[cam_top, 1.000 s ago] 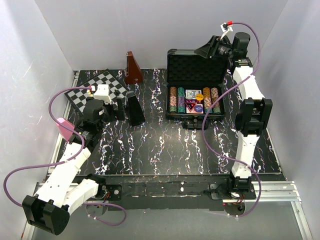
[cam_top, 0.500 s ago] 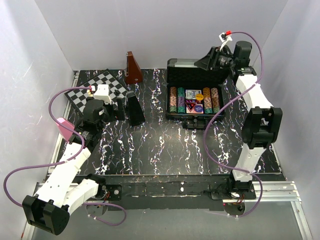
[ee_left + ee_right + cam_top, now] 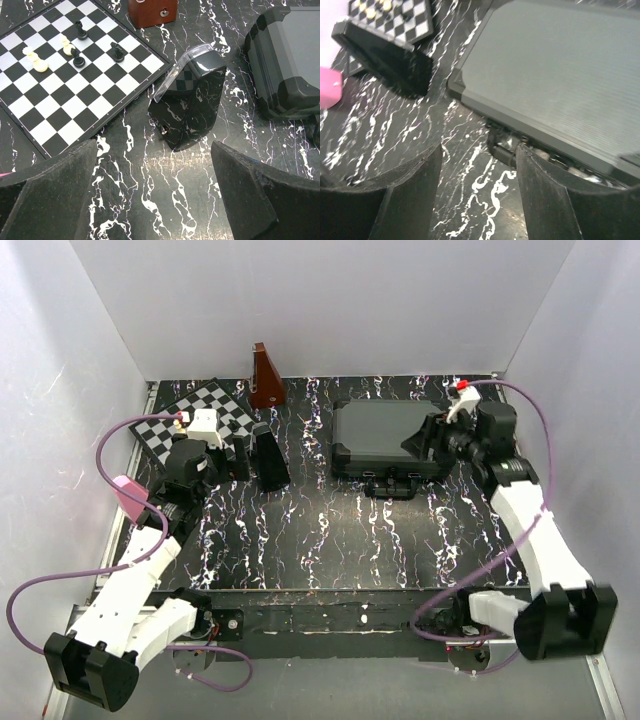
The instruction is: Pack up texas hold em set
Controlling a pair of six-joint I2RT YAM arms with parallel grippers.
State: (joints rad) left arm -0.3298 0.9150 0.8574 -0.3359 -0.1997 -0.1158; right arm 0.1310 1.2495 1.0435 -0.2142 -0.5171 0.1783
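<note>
Left tool (image 3: pixel 155 146): jaws are standing as wide apart as they go, released and gripping nothing; it is hovering at 9 o'clock of the counter (image 3: pixel 330 540).
Ahead of left tool: a black marbled wedge (image 3: pixel 192 107) is sitting at its 12 o'clock, apart from both fingers.
Right tool (image 3: pixel 476 155): jaws are standing wide apart with nothing clamped between them; it is hanging at the case's 3 o'clock edge. Cannot tell whether it is touching the lid.
Case (image 3: pixel 380 430): lying shut, contents hidden, at 1 o'clock of the counter, with its handle (image 3: pixel 392 486) pointing to 6 o'clock.
Counter: black, white veins running across it.
Chessboard (image 3: pixel 195 415): lying at 10 o'clock, carrying a few pieces.
Brown pyramid (image 3: pixel 264 380): standing at 11 o'clock, by the back edge.
Room: white walls (image 3: pixel 300 300) are enclosing three sides.
</note>
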